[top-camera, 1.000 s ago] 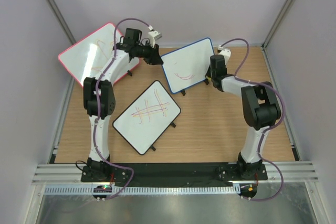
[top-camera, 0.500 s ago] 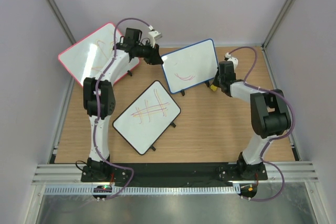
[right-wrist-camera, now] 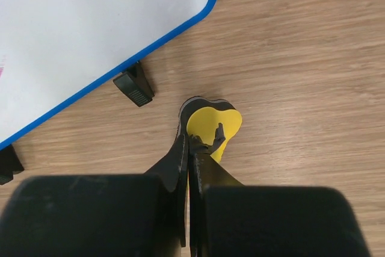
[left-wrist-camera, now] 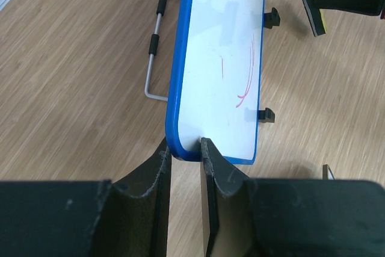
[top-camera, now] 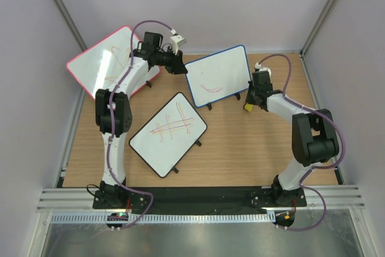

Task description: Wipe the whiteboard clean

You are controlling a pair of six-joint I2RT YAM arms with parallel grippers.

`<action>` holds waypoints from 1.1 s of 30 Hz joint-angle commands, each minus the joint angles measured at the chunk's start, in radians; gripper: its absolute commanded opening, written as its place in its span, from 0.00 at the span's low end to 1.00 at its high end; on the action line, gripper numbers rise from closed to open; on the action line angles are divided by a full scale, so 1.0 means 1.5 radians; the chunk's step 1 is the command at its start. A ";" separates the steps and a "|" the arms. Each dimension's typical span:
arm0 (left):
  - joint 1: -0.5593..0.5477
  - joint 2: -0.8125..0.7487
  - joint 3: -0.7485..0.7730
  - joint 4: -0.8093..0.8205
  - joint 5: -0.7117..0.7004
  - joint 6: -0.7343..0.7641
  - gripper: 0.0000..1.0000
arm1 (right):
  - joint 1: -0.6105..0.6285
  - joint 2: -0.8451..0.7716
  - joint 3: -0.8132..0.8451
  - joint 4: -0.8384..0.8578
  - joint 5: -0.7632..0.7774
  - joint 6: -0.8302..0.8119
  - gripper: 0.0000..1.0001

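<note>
Pulling back from the whiteboard [top-camera: 218, 73], the right gripper [right-wrist-camera: 191, 139], clenched on the yellow eraser [right-wrist-camera: 213, 126], now sits off the board's 4 o'clock corner, low over the tabletop [top-camera: 252, 148]. Faint curved marks [left-wrist-camera: 245, 88] remain, so I judge the wiping unfinished. The board stands tilted at the tabletop's 12 o'clock, the left gripper [left-wrist-camera: 185, 148] clamped on its 10 o'clock corner. Whether the eraser touches the wood is unclear, and the right wrist view cuts off most of the board.
</note>
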 commanded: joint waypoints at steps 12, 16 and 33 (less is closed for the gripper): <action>-0.008 -0.025 -0.002 0.000 -0.031 0.047 0.00 | 0.003 0.108 0.197 0.138 0.054 -0.002 0.01; -0.008 -0.025 -0.002 0.000 -0.030 0.049 0.00 | 0.004 0.159 0.235 0.142 0.054 0.024 0.01; -0.007 -0.023 -0.001 0.000 -0.031 0.050 0.00 | 0.046 0.154 0.146 0.217 0.002 0.095 0.01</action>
